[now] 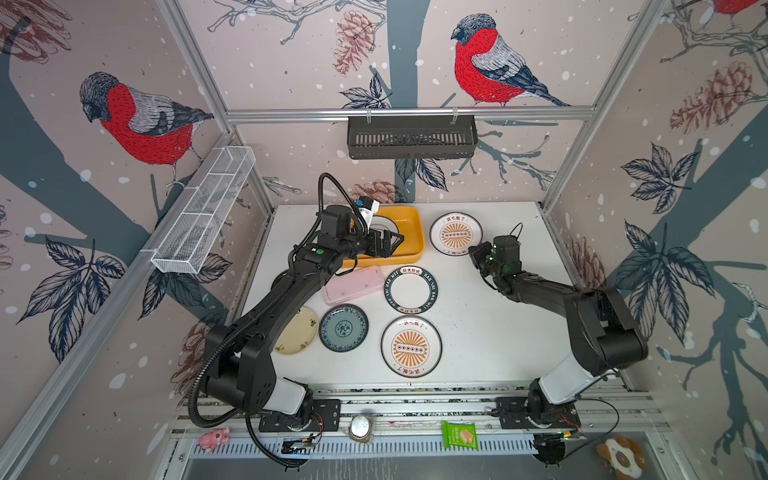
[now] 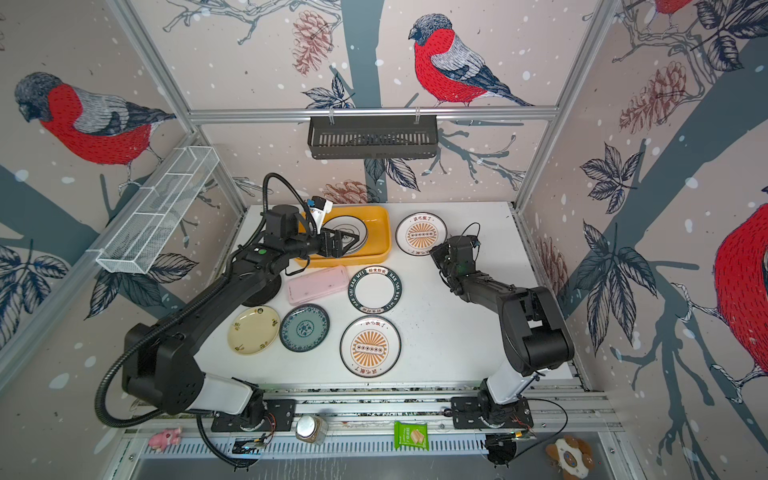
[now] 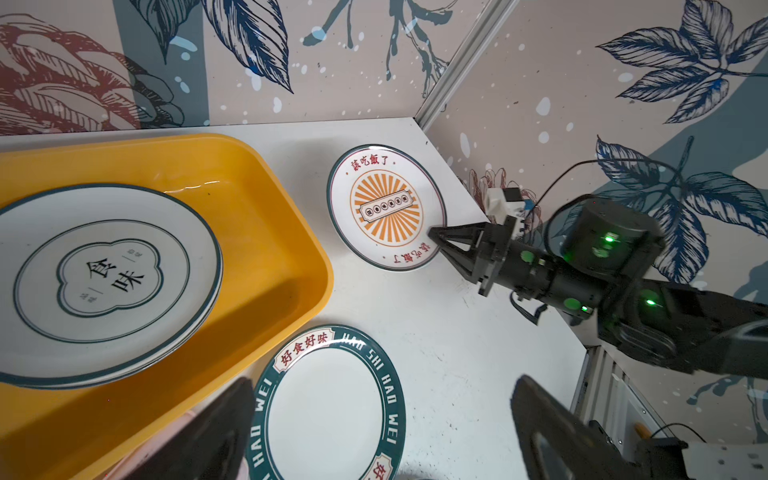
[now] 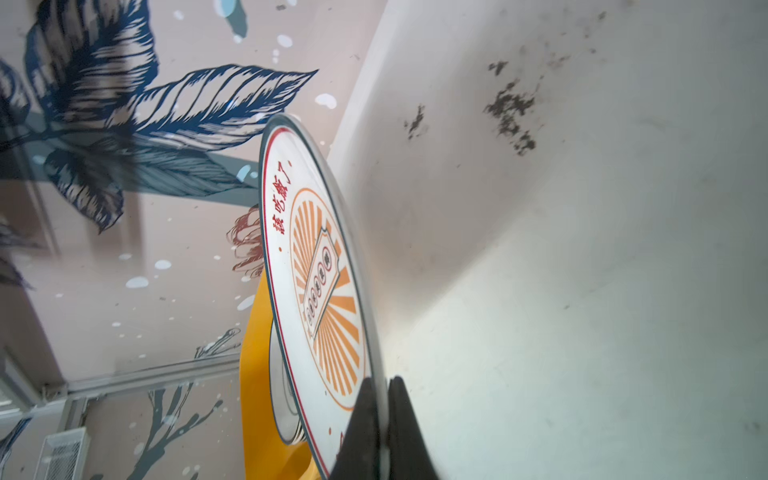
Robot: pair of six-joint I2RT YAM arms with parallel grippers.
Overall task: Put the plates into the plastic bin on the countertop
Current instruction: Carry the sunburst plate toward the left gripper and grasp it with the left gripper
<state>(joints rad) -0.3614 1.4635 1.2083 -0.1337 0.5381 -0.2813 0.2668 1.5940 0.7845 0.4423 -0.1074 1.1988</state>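
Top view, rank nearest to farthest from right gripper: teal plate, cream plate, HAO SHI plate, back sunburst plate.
1. Back sunburst plate, back right, rim clamped in the right gripper.
2. HAO SHI plate, centre.
3. Teal plate, front, left of centre.
4. Cream plate, front left.

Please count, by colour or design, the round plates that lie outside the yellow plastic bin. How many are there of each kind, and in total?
White round plate with orange sunburst centre: 2
White round plate with dark-green lettered rim: 1
Teal patterned round plate: 1
Cream round plate: 1
Black round plate, partly hidden: 1
Total: 6
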